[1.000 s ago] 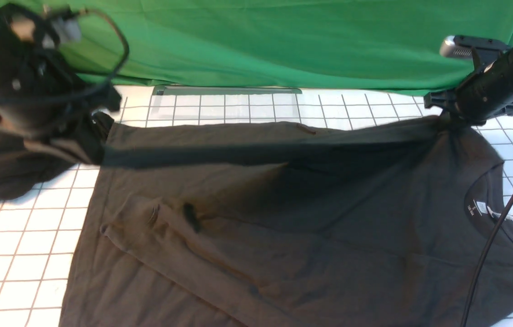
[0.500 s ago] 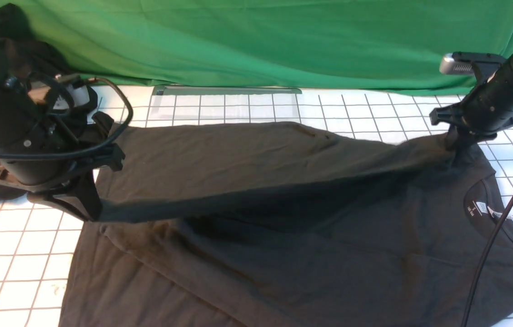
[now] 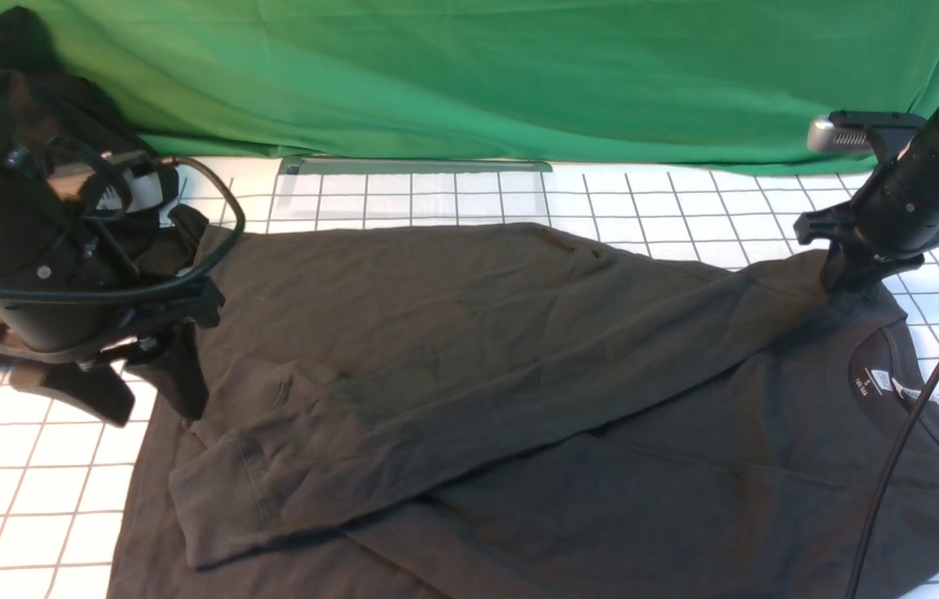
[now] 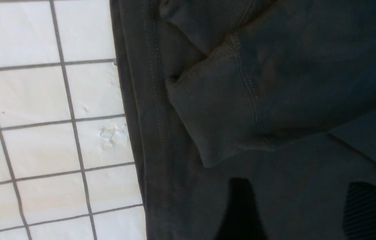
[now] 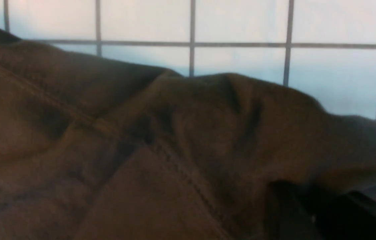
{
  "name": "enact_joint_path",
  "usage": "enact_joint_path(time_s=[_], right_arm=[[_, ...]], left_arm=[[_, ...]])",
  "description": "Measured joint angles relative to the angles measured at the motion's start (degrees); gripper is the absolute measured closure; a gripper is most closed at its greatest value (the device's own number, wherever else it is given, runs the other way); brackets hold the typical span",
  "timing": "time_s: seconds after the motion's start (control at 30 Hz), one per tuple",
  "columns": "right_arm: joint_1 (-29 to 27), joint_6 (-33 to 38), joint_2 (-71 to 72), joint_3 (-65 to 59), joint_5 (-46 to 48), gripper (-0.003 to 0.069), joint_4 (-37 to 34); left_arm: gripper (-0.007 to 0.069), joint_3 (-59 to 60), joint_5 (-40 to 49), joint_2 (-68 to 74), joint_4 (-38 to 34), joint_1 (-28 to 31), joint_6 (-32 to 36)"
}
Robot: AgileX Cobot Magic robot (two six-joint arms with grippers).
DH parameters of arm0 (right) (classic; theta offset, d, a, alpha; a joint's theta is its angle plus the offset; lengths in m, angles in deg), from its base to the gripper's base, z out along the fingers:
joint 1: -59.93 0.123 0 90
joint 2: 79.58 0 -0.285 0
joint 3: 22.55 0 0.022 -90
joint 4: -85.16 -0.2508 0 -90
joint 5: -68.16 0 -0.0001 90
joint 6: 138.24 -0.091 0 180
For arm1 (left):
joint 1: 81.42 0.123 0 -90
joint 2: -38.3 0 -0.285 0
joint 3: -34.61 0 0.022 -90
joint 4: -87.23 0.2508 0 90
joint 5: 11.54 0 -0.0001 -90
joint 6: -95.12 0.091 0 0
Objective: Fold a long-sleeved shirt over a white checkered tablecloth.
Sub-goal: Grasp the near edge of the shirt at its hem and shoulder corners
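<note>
I have the shirt [image 3: 519, 349] lying flat on the checkered tablecloth [image 3: 37, 466]. Its long axis runs across my front view, with the collar [image 3: 893, 374] toward the robot's right and the hem toward its left. One sleeve is laid over the body. It slants from the shoulder at the far right down to its cuff [image 3: 215, 499], which rests on the body just inside the hem.

The left gripper [image 3: 155, 412] hangs over the hem end with its jaws spread wide and nothing between them. Its wrist view shows the cuff [image 4: 214, 113] flat on the cloth beyond the fingertips [image 4: 237, 206]. The right gripper [image 3: 843, 279] is down at the far shoulder beside the collar, touching the cloth, which humps up toward it. From these views I cannot tell whether it is pinching that hump or has let it go.

I reckon the far side is folded in and the near side comes next. That edge lies on the robot's side of both grippers and runs parallel to the line between them. It suits a two-arm pick: the left arm is nearer the hem corner, and the right arm is nearer the near shoulder. Part of that edge runs out of my front view, so I would check it first.
</note>
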Motion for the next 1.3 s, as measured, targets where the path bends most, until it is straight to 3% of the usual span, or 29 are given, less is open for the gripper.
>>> enact_joint_path(time_s=[0.03,0.13,0.37,0.63,0.73,0.83,0.93,1.07,1.2,1.3], right_arm=[[0.00,0.00,0.00,0.00,0.29,0.0468,0.05],[0.00,0.00,0.00,0.30,1.56,0.0441,0.56],[-0.10,-0.13,0.72,2.40,5.10,0.0430,4.69],[-0.18,-0.07,2.58,2.83,7.55,0.0425,5.60],[-0.18,0.04,3.62,2.83,7.41,0.0457,5.81],[-0.18,0.04,5.38,2.83,6.28,0.0514,4.76],[-0.19,2.21,6.10,2.89,4.48,0.0522,-0.06],[0.35,11.50,5.03,2.89,3.31,0.0419,-10.40],[3.56,17.16,3.03,2.89,-0.93,0.0267,-13.04],[6.48,20.85,1.17,2.89,-5.05,0.0214,-13.55]], left_arm=[[0.0113,0.00,0.00,0.00,0.01,0.00,0.00],[0.0050,0.00,0.00,0.00,0.13,0.00,0.00],[0.0083,0.00,-4.33,0.00,2.13,0.05,0.28],[0.0225,0.10,-8.93,5.94,-0.79,-0.10,4.32],[0.0270,0.28,-8.86,8.53,-0.90,-1.52,5.20],[0.0356,0.32,-9.80,9.29,0.66,-4.30,5.83],[0.0476,0.32,-11.37,9.23,2.05,-6.94,6.12],[0.0603,0.32,-12.75,9.23,2.30,-8.67,6.23],[0.0626,0.32,-14.91,9.23,2.51,-8.73,6.23],[0.0629,0.32,-15.75,9.23,2.64,-8.73,6.23]])
